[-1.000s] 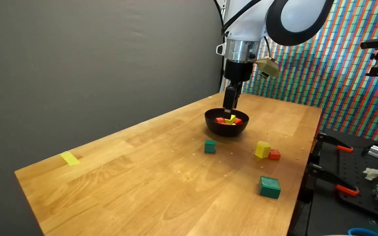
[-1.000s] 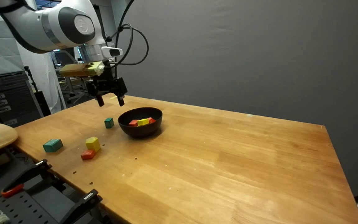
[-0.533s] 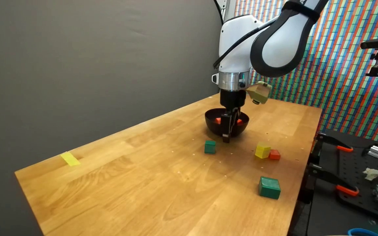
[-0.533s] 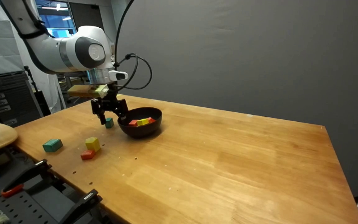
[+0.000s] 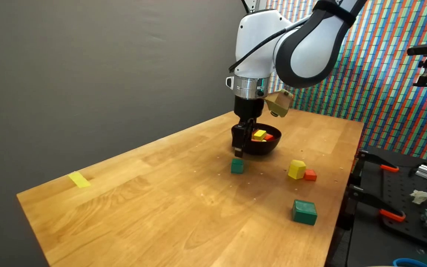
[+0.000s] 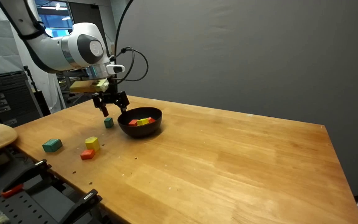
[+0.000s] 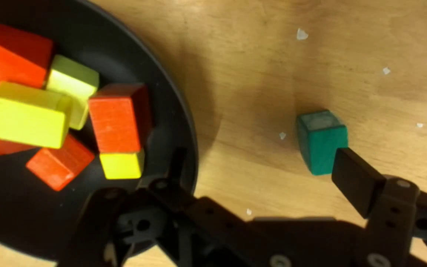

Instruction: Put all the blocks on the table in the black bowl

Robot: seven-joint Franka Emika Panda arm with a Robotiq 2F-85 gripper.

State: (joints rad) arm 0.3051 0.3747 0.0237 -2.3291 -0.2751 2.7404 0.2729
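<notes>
**Gripper (image 6: 114, 112) spread at the edge of the black bowl (image 6: 139, 133)**

The two fingers (image 7: 360, 181) stand wide apart, wood of the table (image 7: 243, 178) visible between them. In the wrist view one overlaps the bowl just inside its rim; the other covers a lower corner of the small green block (image 7: 321, 146). Whether either finger touches anything cannot be told. This block rests on the table, outside the bowl and just beside it. Upright, the bowl holds a loose heap of red-orange blocks (image 7: 113, 126) and yellow blocks (image 7: 26, 118), some partly hidden, one yellow piece lying over others. Farther out, in both exterior views, a yellow block (image 5: 296, 170) and a red-orange block (image 5: 310, 175) sit side by side on the table; whether they touch is unclear. Well apart from these, near the table's edge, lies the larger green block (image 5: 304, 212). In an exterior view a yellow strip (image 5: 79, 179) lies flat near one corner of the table; a grey wall (image 5: 106, 74) rises behind.
</notes>
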